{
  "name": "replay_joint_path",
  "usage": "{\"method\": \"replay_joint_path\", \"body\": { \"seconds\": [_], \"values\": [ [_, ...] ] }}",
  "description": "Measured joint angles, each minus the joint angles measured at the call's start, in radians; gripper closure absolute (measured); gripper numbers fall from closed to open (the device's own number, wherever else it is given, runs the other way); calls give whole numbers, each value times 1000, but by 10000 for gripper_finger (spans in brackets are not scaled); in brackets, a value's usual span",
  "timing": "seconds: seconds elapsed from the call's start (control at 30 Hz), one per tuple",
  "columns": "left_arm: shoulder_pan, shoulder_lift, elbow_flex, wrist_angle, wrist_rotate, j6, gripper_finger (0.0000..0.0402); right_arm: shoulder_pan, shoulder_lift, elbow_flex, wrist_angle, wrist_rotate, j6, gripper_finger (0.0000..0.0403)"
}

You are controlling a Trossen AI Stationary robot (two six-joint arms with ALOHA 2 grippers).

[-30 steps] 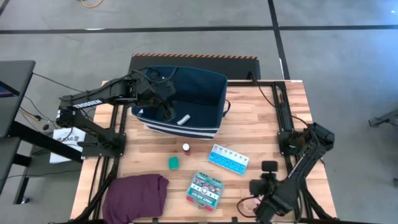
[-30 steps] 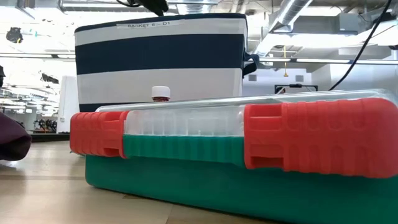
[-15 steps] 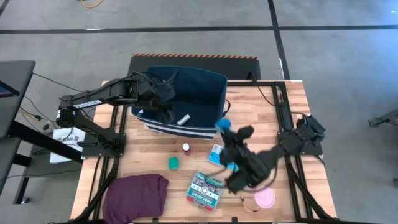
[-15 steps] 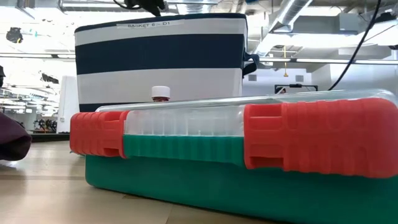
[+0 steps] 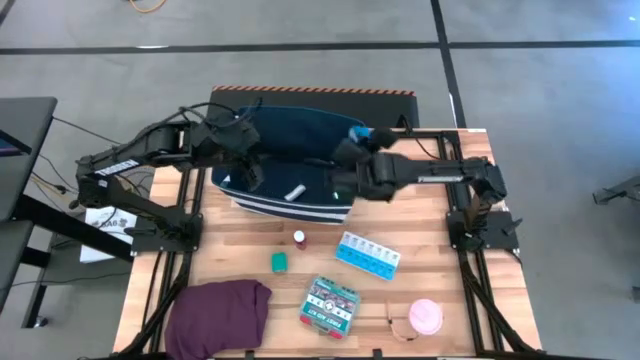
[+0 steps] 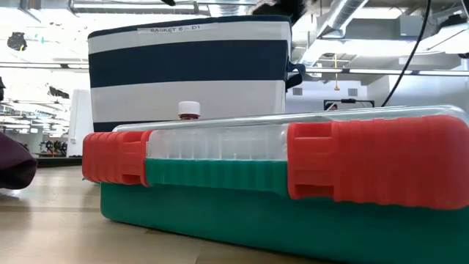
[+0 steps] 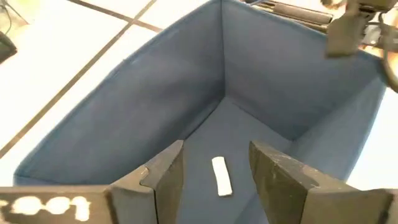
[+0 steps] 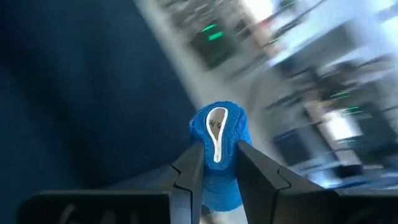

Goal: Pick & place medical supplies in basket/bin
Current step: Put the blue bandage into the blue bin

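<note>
Gripping blue roll (image 8: 216,149), right tool (image 8: 214,163), bin (image 5: 345,135) background blurred

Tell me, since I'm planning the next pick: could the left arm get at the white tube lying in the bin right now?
Probably yes. The left gripper hangs open over the navy bin, its fingers framing the white tube on the floor, nothing between. The right gripper, shut on a blue roll, is at the bin's far side.

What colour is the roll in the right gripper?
Blue roll, clearest in the right wrist view.
</note>
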Motion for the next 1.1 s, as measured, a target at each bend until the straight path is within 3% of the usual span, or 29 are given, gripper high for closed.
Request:
{"method": "replay_joint_path", "body": {
  "seconds": [0.2, 0.3, 0.6, 0.83, 1.1],
  "values": [
    [0, -34, 0, -6, 2, 3, 232, -66, 3, 0, 460, -532, -404, 330],
    [0, -38, 0, -12, 5, 3, 232, -98, 3, 0, 587, -687, -463, 330],
    [0, -37, 0, -85, 14, -27, 232, -199, 3, -12, 612, -713, -578, 330],
    [0, -37, 0, -85, 14, -37, 232, -245, 89, -21, 572, -896, -422, 328],
    [0, -36, 0, -86, 16, -63, 232, -259, 184, -15, 536, -938, -492, 272]
  ]
}}
